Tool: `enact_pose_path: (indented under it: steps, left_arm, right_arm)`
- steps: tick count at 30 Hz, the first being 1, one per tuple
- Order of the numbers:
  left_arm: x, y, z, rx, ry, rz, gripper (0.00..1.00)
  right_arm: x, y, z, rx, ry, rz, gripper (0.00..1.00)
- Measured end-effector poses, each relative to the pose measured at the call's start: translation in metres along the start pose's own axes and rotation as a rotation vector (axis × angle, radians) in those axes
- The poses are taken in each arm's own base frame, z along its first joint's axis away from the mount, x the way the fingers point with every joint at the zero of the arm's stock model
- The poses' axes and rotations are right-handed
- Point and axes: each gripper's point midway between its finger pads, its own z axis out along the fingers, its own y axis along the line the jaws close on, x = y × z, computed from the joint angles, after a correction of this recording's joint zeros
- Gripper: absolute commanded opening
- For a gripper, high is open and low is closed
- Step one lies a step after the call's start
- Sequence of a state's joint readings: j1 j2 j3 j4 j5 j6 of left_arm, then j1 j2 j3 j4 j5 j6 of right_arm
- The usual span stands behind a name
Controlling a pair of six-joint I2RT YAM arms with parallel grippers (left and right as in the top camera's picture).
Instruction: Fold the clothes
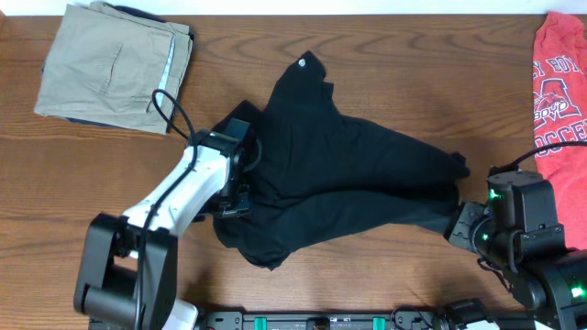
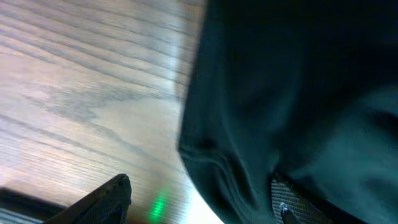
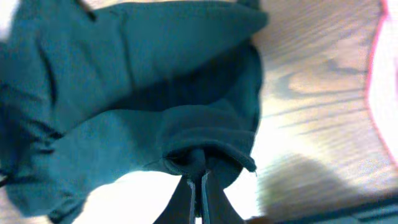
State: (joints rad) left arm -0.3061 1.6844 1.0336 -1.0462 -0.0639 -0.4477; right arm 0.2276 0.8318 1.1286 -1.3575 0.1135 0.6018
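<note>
1. Nearest the robot, the right gripper (image 1: 456, 223) is set at the right-hand end of the black garment (image 1: 348, 174). In the right wrist view its jaws are seen pressed together on a rolled hem of that cloth.
2. A little farther in, the left gripper (image 1: 237, 186) is set at the garment's left-hand end. In the left wrist view its jaws stand apart. One finger (image 2: 112, 196) is bare over the bench (image 1: 413, 73), and the other is above the cloth. No grip is judged to have been made there yet.
3. The garment is spread rumpled in the middle of the bench. Its long axis runs across the bench from left to right, so one end is presented to each arm. A narrower part reaches toward the far edge.
4. The coming move is judged to turn on that axis. With the right end pinched, the left end lies just to the inner side of the open jaws and would have to be clamped before the cloth can be stretched flat.
5. Farthest away, folded khaki trousers (image 1: 110, 64) are seen at the far left corner. A red shirt (image 1: 561, 92) lies along the right edge. Both lie apart from the black garment.
</note>
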Motion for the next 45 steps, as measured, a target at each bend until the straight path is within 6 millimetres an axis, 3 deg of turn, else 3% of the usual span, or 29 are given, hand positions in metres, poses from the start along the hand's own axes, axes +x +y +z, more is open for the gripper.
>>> enact_pose_path:
  steps: [4, 7, 11, 14, 21, 28, 31, 36, 45]
  left_arm:
    - [-0.009, 0.024, 0.006, 0.011, 0.035, -0.11, 0.71]
    - [-0.013, 0.042, 0.01, 0.077, 0.081, -0.223, 0.62]
    - [-0.015, 0.053, 0.013, 0.185, 0.13, -0.296, 0.6]
    - [-0.012, 0.044, 0.01, 0.266, 0.155, -0.261, 0.61]
    - [0.001, 0.0, 0.017, 0.412, 0.169, -0.134, 0.66]
    - [0.014, -0.026, 0.032, 0.477, 0.165, -0.084, 0.7]
    - [0.017, -0.033, 0.031, 0.481, 0.152, -0.074, 0.56]
    - [0.026, -0.043, 0.034, 0.486, 0.165, -0.056, 0.06]
    - [0.037, -0.034, 0.036, 0.432, 0.208, -0.056, 0.06]
  right_arm:
    - [-0.001, -0.008, 0.001, 0.044, -0.005, -0.005, 0.01]
    - [-0.006, -0.016, 0.003, 0.082, -0.01, 0.027, 0.01]
    - [-0.014, -0.025, 0.011, 0.132, -0.004, 0.07, 0.01]
    - [-0.022, -0.029, 0.02, 0.164, 0.008, 0.095, 0.01]
    - [-0.027, -0.033, 0.046, 0.233, 0.097, 0.1, 0.01]
    - [-0.028, -0.033, 0.052, 0.241, 0.112, 0.098, 0.01]
    - [-0.028, -0.032, 0.052, 0.235, 0.111, 0.099, 0.01]
    - [-0.028, -0.031, 0.052, 0.231, 0.113, 0.099, 0.01]
    - [-0.03, -0.029, 0.053, 0.221, 0.103, 0.095, 0.01]
